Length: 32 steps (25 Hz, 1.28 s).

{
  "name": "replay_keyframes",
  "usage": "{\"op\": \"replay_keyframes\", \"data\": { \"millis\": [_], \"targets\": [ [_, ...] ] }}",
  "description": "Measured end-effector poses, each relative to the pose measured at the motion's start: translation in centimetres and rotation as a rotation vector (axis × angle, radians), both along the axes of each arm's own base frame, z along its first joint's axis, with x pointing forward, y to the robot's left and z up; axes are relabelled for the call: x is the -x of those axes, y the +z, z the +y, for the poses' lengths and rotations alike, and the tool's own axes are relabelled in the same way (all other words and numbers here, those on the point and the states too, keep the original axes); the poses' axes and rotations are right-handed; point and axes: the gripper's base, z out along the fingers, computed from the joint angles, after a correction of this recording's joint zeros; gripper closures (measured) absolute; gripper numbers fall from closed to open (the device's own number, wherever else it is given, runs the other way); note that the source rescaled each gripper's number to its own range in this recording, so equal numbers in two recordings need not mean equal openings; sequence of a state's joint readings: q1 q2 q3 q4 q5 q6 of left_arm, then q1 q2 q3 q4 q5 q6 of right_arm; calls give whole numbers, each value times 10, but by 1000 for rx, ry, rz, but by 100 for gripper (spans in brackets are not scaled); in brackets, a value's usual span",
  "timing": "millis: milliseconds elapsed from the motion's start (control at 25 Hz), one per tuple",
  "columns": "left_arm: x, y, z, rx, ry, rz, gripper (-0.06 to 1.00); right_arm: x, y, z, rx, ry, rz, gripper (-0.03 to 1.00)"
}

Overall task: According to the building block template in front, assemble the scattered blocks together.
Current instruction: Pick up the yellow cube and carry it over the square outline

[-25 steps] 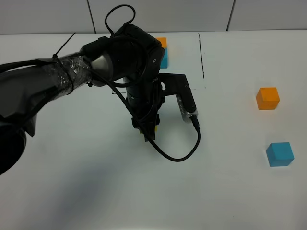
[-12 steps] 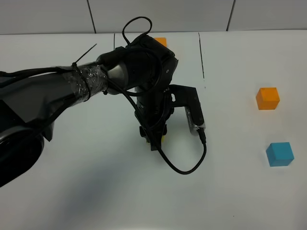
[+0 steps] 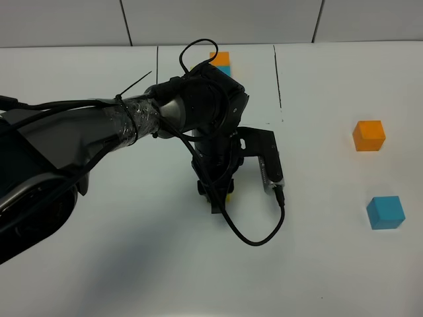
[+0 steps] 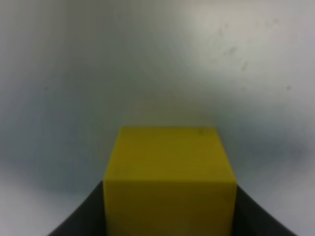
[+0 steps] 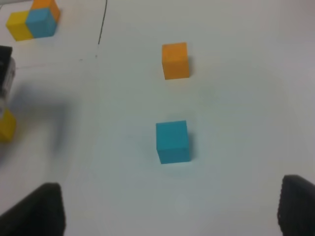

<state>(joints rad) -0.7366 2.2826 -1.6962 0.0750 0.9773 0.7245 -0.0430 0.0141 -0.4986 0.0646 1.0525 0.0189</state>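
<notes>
Cube count: 6 in all, in 2 sets of 3.

Set 1 is the building block template [image 5: 34, 19], at the far edge of the white table [image 3: 330, 264]. The right wrist view shows 1 yellow, 1 sky-blue and 1 orange cube, touching in an L. In the high view only the orange & blue ones show; the arm covers the rest. A thin black drawn line [image 3: 277, 72] runs just beside it.

Set 2 is the scattered blocks, 3 loose cubes:
- 1 yellow cube [image 4: 170, 182], near mid-table, well apart from the other 2.
- 1 orange cube [image 3: 369, 135], on the right side of the table.
- 1 blue cube [image 3: 385, 212], near the orange one and closer to the robot, not touching it.

Arms: 1 shows in the high view, the black left arm, foil-wrapped partway, w/ 1 looped black cable [image 3: 254, 231] hanging off the wrist.

The left gripper [image 3: 217, 197] points down and is clamped on the yellow cube. Dark fingers [image 4: 81, 219] press both its sides. Can't tell if the cube sits on the table or is lifted just off it.

The right gripper [image 5: 172, 214] is spread wide w/ nothing between. Its 2 fingertips [image 5: 47, 211] show only at the picture's corners, above bare table short of the blue cube.
</notes>
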Motion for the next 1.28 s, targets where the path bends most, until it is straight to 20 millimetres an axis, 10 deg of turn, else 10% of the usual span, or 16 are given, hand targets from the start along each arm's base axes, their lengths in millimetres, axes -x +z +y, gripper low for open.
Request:
{"op": "replay_keyframes", "data": {
  "millis": [1280],
  "targets": [
    [4,0,0,3,-87,51,94,0,0,0,0,0,0,22]
  ]
}}
